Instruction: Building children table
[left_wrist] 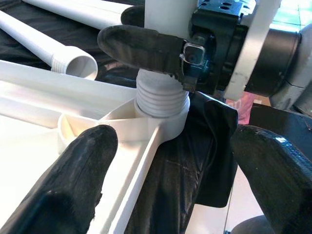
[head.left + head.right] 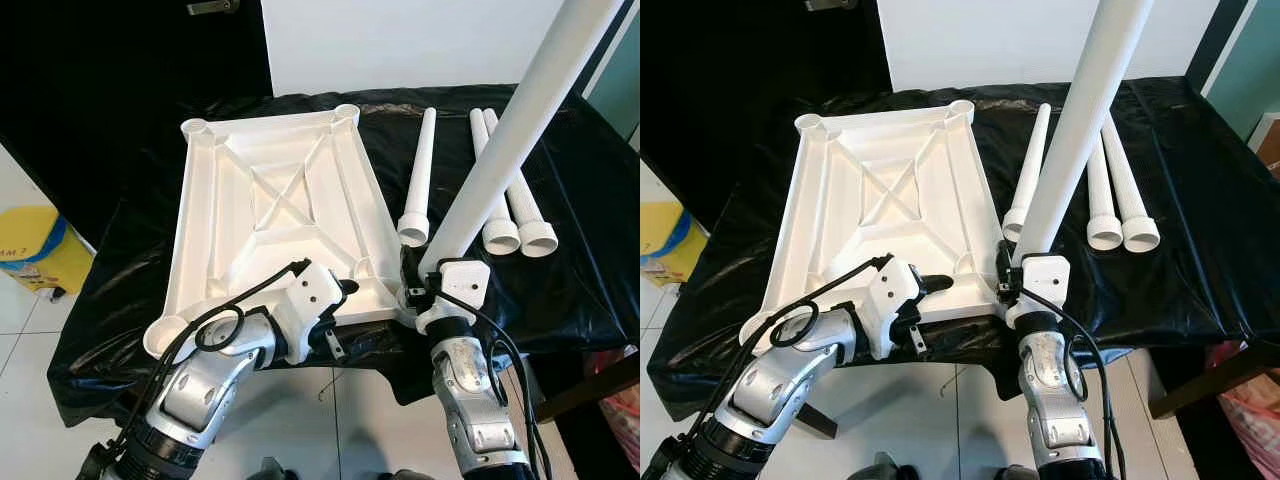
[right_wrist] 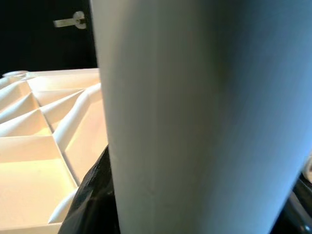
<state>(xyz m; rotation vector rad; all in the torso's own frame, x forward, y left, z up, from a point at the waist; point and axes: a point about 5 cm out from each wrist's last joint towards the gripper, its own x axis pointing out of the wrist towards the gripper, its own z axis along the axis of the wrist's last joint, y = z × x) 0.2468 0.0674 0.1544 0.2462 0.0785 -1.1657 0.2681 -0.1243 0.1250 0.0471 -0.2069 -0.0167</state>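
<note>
An upturned white plastic tabletop (image 2: pixel 270 190) lies on a black-covered table (image 2: pixel 560 290). My right gripper (image 2: pixel 424 282) is shut on a long white leg (image 2: pixel 520 120) that stands nearly upright. The leg's threaded end (image 1: pixel 161 97) sits in the tabletop's near right corner socket (image 1: pixel 168 122). My left gripper (image 2: pixel 340 316) is open at the tabletop's near rim, just left of that socket, with one finger (image 1: pixel 73 185) over the tabletop and the other (image 1: pixel 278 175) outside the edge. Three spare legs (image 2: pixel 418 175) (image 2: pixel 495 190) (image 2: pixel 525 205) lie to the right.
A yellow bin (image 2: pixel 30 250) stands on the white tiled floor at the left. A pink bag (image 2: pixel 620 400) sits at the lower right. Round sockets mark the far corners (image 2: pixel 195 127) (image 2: pixel 345 110) and the near left corner (image 2: pixel 165 335). The table's front edge is close to me.
</note>
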